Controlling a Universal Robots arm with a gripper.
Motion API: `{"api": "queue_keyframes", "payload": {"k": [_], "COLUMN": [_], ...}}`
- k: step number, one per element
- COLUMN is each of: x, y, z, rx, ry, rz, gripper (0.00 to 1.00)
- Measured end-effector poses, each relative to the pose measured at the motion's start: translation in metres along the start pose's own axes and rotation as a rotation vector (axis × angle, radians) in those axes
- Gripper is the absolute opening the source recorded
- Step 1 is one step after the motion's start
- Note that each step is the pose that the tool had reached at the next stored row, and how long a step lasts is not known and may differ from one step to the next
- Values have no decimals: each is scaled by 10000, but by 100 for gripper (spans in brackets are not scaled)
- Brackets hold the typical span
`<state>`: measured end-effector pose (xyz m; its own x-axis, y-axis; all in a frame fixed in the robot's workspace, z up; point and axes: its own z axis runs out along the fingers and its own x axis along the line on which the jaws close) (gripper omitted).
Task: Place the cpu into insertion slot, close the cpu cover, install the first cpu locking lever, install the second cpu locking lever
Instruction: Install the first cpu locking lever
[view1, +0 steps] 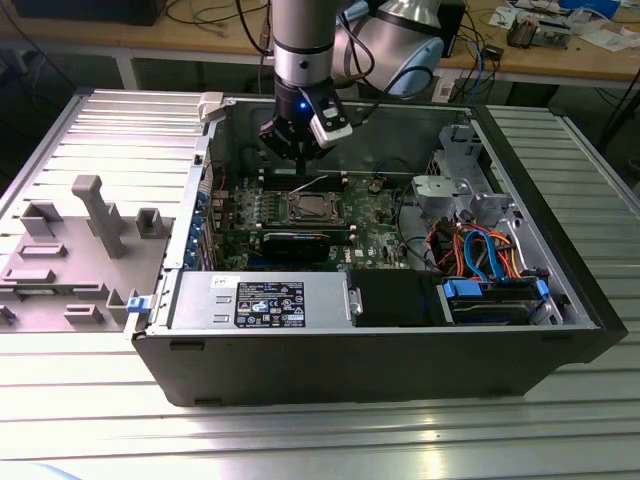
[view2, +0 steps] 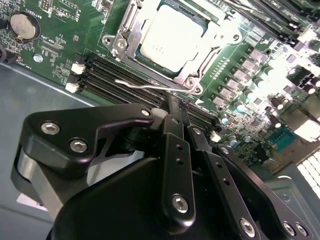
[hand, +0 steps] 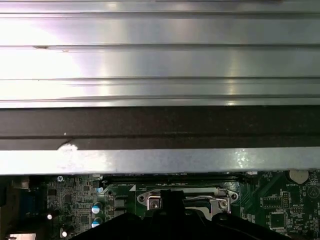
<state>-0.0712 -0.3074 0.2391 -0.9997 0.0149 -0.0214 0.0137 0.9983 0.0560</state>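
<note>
A computer case (view1: 380, 350) is laid open on a ribbed metal table (view1: 100, 420), workbenches behind.
The gripper (view2: 180, 117) is seen pressed together beside the covered cpu (view2: 167, 32); a lever (view2: 150, 86) is raised nearby.

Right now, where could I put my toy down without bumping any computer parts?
The ribbed metal table in front of the computer case is bare, and so is the strip at the exterior view's right of it. Inside the case it is crowded: the gripper hangs over the memory slots beside the cpu, with cables nearby. The grey tray holds fixtures.
</note>
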Motion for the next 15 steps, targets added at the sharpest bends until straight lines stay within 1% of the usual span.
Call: {"api": "queue_keyframes", "payload": {"k": [3, 7, 11, 15], "x": [-22, -75, -92, -117], "y": [12, 20, 28, 37], "z": [21, 52, 75, 109], "rx": [2, 2, 1, 5], "ry": [1, 6, 5, 0], "rz": [-30, -45, -37, 73], "gripper": [11, 11, 11, 11]}}
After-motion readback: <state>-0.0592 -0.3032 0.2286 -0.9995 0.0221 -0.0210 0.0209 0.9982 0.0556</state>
